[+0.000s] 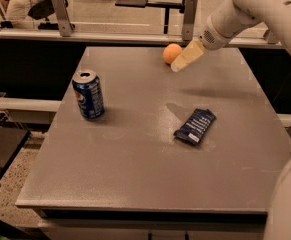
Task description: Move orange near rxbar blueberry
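The orange (171, 53) sits near the far edge of the grey table (135, 159). The rxbar blueberry (195, 126), a dark navy wrapper with white lettering, lies flat right of the table's middle, well in front of the orange. My gripper (179, 65) reaches in from the upper right on the white arm. Its pale tip hangs above the table just right of the orange and partly in front of it, close to it. It holds nothing that I can see.
A blue Pepsi can (88, 94) stands upright on the left part of the table. A rail with metal posts (60, 13) runs behind the far edge. My white arm (265, 9) crosses the upper right corner.
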Available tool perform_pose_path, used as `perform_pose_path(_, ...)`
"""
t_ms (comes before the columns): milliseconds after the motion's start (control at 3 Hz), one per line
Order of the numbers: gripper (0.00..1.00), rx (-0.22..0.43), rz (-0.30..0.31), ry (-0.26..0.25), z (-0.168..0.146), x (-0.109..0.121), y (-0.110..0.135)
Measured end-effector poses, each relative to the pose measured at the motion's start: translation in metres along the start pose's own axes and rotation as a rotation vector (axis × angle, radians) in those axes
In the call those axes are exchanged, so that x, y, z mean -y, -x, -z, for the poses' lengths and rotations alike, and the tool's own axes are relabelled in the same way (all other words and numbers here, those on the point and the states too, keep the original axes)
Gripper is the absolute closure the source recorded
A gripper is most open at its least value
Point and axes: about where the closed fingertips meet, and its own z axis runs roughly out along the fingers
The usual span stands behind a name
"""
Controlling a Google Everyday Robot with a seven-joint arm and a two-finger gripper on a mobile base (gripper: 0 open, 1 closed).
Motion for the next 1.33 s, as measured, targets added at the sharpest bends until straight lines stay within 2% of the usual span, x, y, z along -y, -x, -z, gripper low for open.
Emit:
perform_pose_path(667,0.0,0.002,-0.083,0.021,-0.052,0.022,0.012)
perform_pose_path(1333,0.0,0.037,-0.105,0.042,-0.088,0.034,0.034)
